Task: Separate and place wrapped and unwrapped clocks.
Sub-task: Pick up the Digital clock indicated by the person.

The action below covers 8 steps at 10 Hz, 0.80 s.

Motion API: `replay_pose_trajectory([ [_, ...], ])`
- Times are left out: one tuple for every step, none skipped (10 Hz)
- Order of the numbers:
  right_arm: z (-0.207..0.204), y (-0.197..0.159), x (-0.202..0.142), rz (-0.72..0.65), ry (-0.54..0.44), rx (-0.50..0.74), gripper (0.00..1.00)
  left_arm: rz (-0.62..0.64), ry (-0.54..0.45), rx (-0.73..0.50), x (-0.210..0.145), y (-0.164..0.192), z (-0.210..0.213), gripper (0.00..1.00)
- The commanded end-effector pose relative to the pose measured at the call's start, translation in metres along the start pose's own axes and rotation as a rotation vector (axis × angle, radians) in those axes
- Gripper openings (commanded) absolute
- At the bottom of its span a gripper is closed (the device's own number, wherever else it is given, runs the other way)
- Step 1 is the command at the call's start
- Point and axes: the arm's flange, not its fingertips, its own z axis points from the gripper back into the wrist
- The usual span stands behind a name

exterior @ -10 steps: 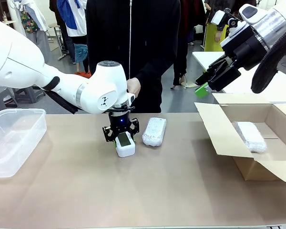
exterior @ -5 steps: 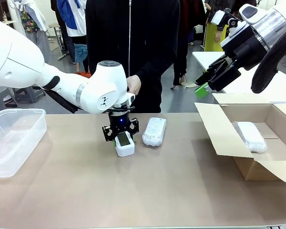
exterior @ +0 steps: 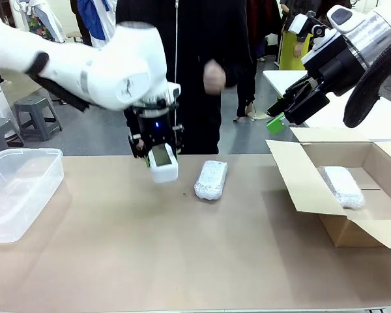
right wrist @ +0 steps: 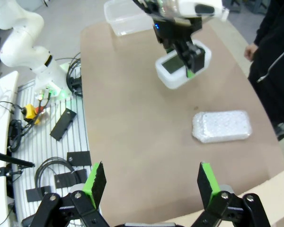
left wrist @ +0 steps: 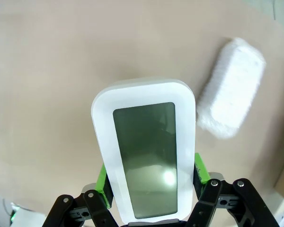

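Observation:
My left gripper [exterior: 160, 160] is shut on the bare white clock [exterior: 163, 163] with a dark screen and holds it in the air above the table, left of a bubble-wrapped clock [exterior: 210, 179] lying on the brown surface. In the left wrist view the clock [left wrist: 144, 149] sits between the green pads, with the wrapped clock [left wrist: 232, 87] down on the table to its right. A second wrapped clock [exterior: 343, 186] lies in the cardboard box [exterior: 313, 195]. My right gripper [exterior: 278, 116] hangs open high above the box's left flap. The right wrist view has its fingers [right wrist: 95, 182] spread over the table, the wrapped clock [right wrist: 221, 126] and the held clock [right wrist: 180, 70].
A clear plastic bin [exterior: 18, 189] stands at the table's left edge. The person in black stands at the far side with a raised hand [exterior: 214, 77]. Bare table lies in the middle and front.
My left gripper has lifted the bare clock off the table and moved it up and slightly left. The person's hand has risen. The right arm has stayed put.

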Motion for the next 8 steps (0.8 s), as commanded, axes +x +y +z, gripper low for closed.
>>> replay_pose_trajectory([
  [0.001,-0.001,0.0,0.016,-0.001,0.01,1.0,-0.123,0.034,-0.075,-0.001,0.014,0.059,0.61],
  [0.001,-0.001,0.0,0.016,-0.001,0.01,1.0,-0.152,0.033,-0.117,-0.003,0.022,0.088,0.61],
  [0.001,-0.001,0.0,0.016,-0.001,0.01,1.0,-0.171,0.035,-0.137,-0.007,0.029,0.111,0.61],
  [0.001,-0.001,0.0,0.016,-0.001,0.01,1.0,-0.166,0.044,-0.143,-0.011,0.035,0.128,0.61],
  [0.001,-0.001,0.0,0.016,-0.001,0.01,1.0,-0.178,0.087,-0.147,-0.01,0.038,0.126,0.61],
  [0.001,-0.001,0.0,0.016,-0.001,0.01,1.0,-0.186,0.147,-0.109,-0.006,0.04,0.107,0.61],
  [0.001,-0.001,0.0,0.016,-0.001,0.01,1.0,-0.168,0.034,-0.145,-0.014,0.031,0.133,0.61],
  [0.001,-0.001,0.0,0.016,-0.001,0.01,1.0,-0.168,0.034,-0.145,-0.014,0.031,0.133,0.61],
])
